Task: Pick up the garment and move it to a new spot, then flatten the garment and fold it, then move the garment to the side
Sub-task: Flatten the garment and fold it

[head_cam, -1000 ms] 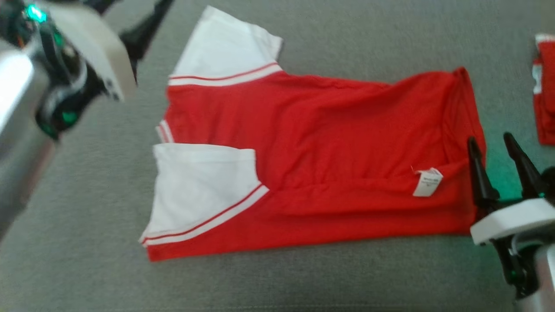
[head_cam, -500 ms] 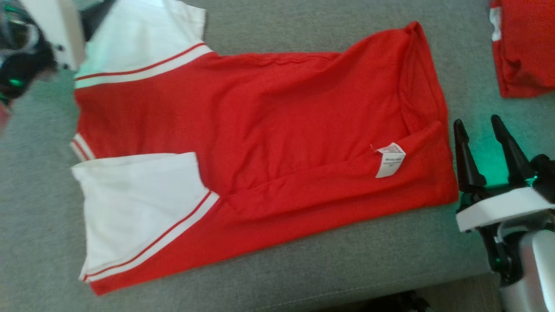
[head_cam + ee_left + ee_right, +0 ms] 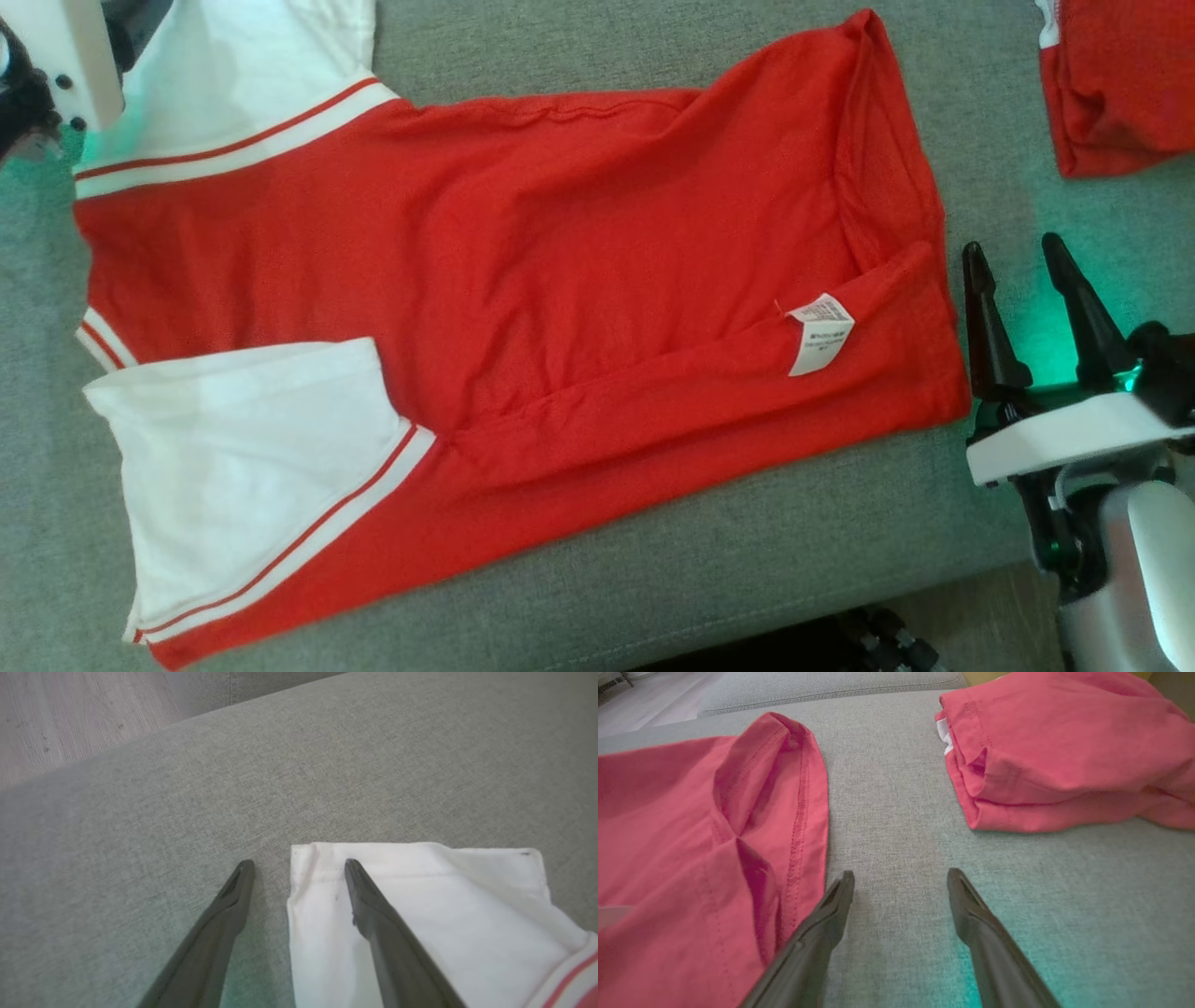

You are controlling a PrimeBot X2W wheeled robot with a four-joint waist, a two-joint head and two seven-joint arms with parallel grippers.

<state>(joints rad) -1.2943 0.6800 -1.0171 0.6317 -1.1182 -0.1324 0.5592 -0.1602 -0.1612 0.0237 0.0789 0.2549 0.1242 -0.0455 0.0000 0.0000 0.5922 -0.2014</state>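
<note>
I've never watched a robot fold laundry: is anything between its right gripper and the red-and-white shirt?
Nothing visible. The open right gripper sits close beside the hem of the red-and-white shirt, on bare grey cushion; the folded red garment lies on its other side.

Bare cushion (image 3: 896, 812) lies open between the garment (image 3: 523, 280) and the folded red pile (image 3: 1064, 756).

Splayed tool (image 3: 901, 877) hangs between garment (image 3: 691, 826) and folded pile (image 3: 1064, 756).
</note>
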